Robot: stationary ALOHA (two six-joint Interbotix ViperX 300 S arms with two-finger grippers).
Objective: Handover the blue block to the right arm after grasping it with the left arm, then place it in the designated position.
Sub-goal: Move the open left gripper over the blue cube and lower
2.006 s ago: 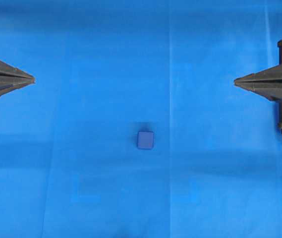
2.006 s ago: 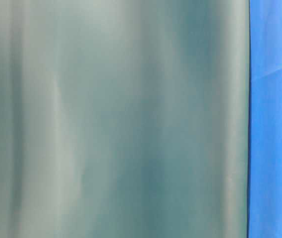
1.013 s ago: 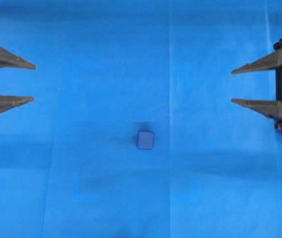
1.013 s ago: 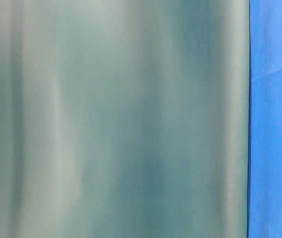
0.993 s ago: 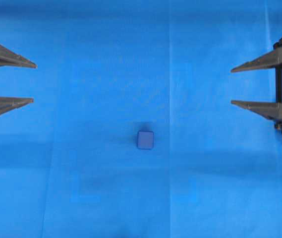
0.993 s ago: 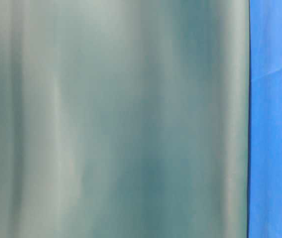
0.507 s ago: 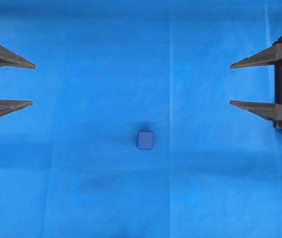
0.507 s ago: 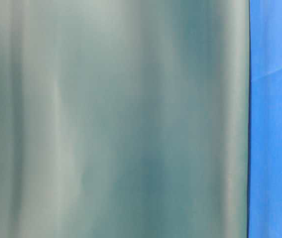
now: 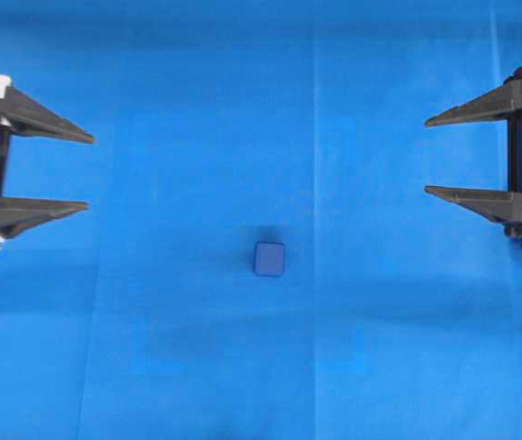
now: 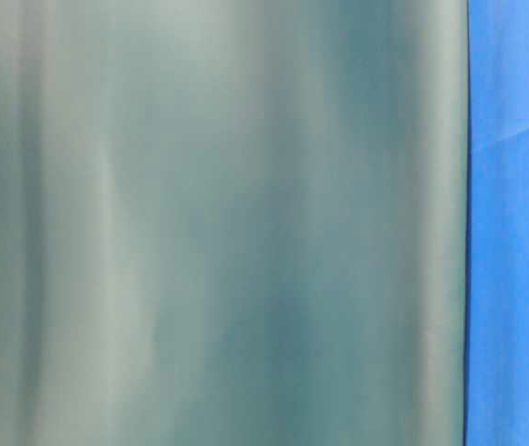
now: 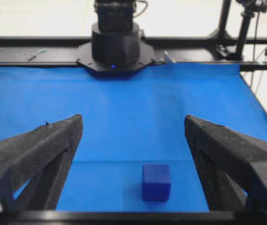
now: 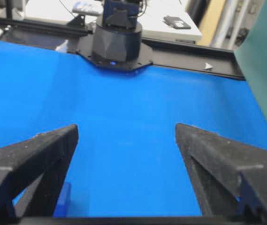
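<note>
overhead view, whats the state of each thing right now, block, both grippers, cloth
blue block: resting on the cloth, free of both grippers, not grasped.
left gripper: open, empty, at the left edge, well short of the block.
right gripper: open, empty, at the right edge.
blue cloth: spread flat, faint fold creases.

Readable text: none in any view.
Blue cloth (image 9: 196, 92): plain, unmarked.
Blue block (image 9: 269, 258): no label or number.
Items on far bench, right wrist view: too blurred to read.
</note>
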